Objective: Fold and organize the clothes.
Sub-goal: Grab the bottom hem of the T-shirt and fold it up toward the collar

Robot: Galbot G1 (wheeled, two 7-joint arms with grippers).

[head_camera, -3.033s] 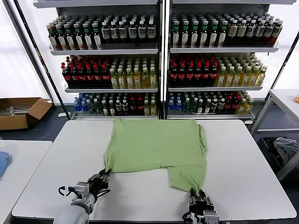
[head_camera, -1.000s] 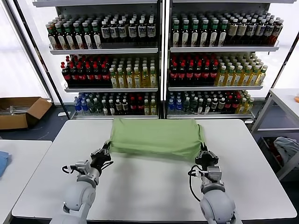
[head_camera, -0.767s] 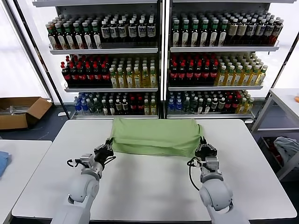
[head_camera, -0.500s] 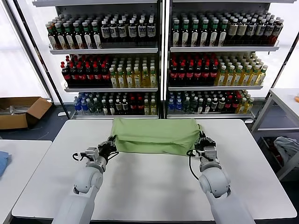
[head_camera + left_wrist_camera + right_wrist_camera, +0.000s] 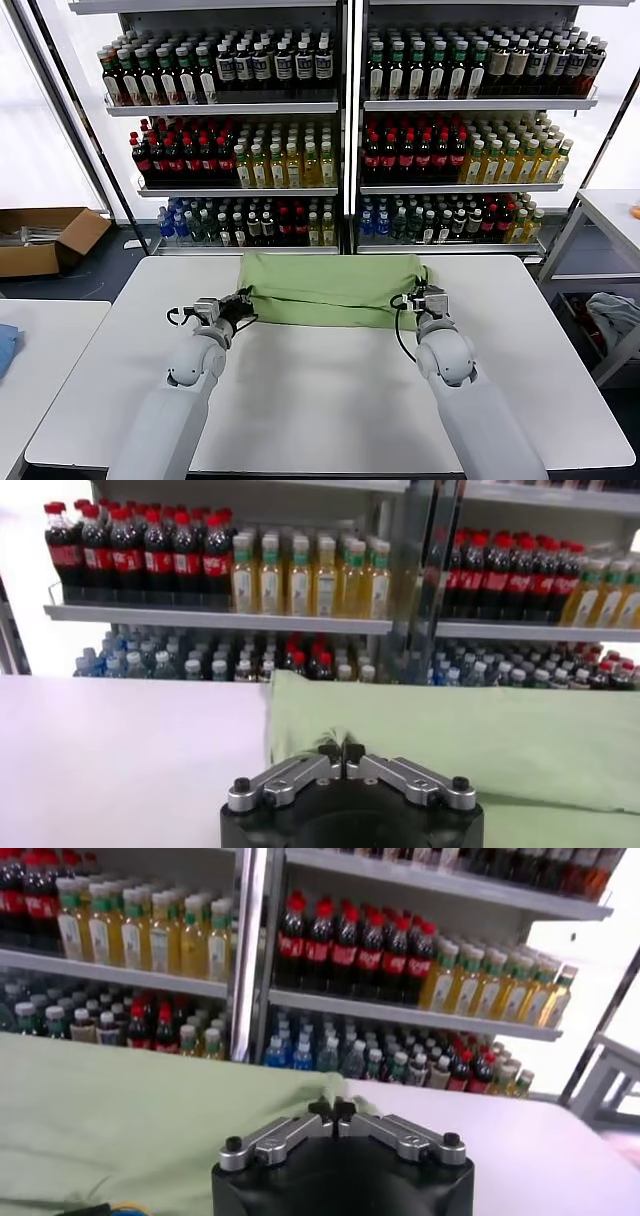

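Note:
The light green shirt (image 5: 330, 288) lies folded over on itself at the far middle of the white table (image 5: 320, 400), plain back up, no graphic or collar showing. My left gripper (image 5: 243, 301) is shut on the shirt's left hem corner; in the left wrist view (image 5: 341, 748) its tips pinch a pucker of green cloth (image 5: 450, 740). My right gripper (image 5: 413, 297) is shut on the right hem corner; in the right wrist view (image 5: 333, 1110) it pinches the cloth (image 5: 120, 1108) at its edge. Both hold the hem over the shirt's far part.
Shelves of bottled drinks (image 5: 340, 130) stand just behind the table's far edge. A cardboard box (image 5: 45, 240) lies on the floor at the left. A second table (image 5: 30, 350) is at the left, another table (image 5: 610, 215) at the right.
Both grippers have carried the shirt's near hem up and away from me, from the table's front to over the far part, folding the shirt in half.

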